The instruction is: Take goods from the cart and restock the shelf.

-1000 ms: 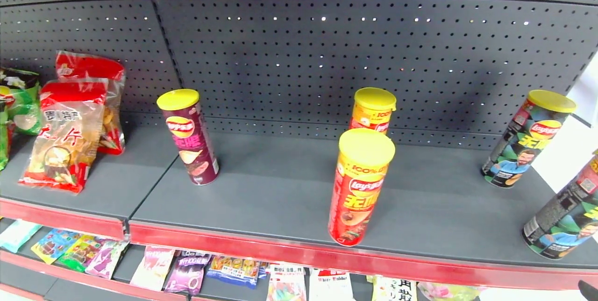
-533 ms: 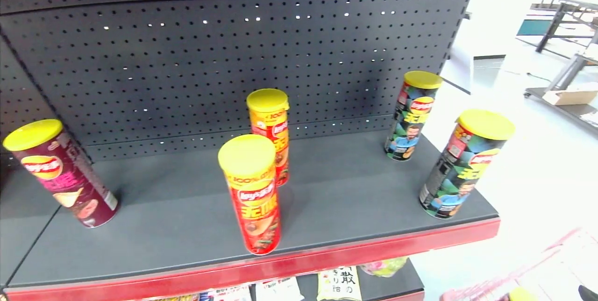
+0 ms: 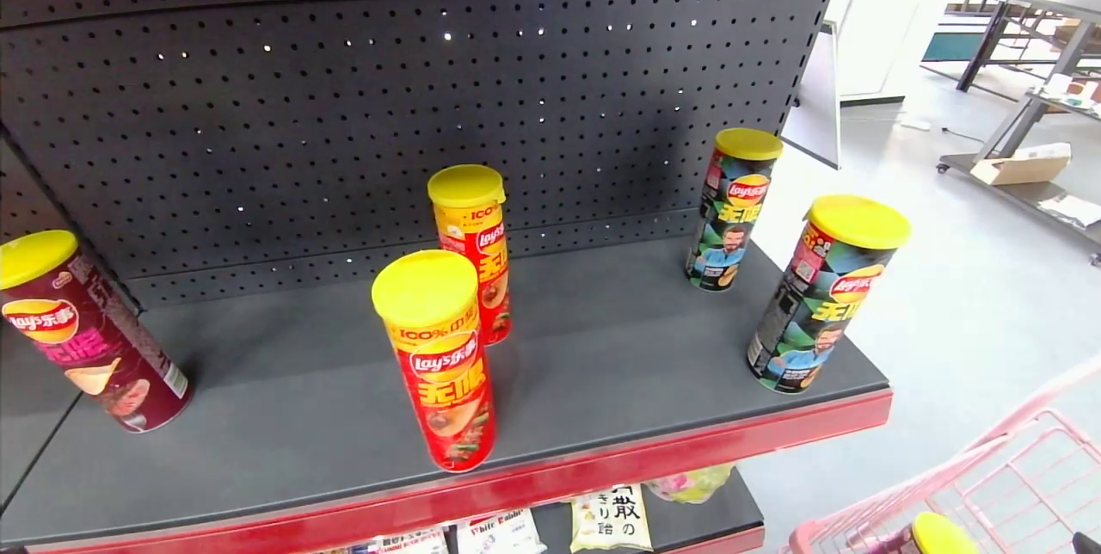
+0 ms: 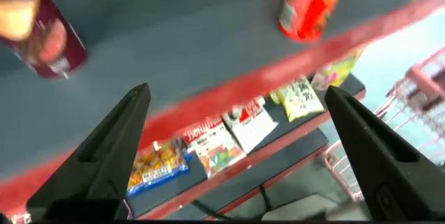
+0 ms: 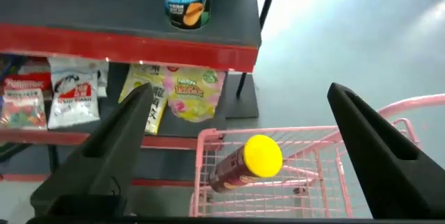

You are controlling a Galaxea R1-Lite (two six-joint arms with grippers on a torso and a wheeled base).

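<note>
We are in a shop. A dark display shelf (image 3: 602, 347) with a perforated back panel (image 3: 344, 107) and a red front strip (image 3: 654, 455) carries upright crisp cans (image 3: 434, 356) with yellow lids, spaced from its left part to its right end. Beneath it, snack packets (image 5: 188, 92) lie in a row. A pink wire shopping cart (image 5: 306, 131) stands off the shelf's right front corner on a pale floor (image 3: 946, 296).
</note>
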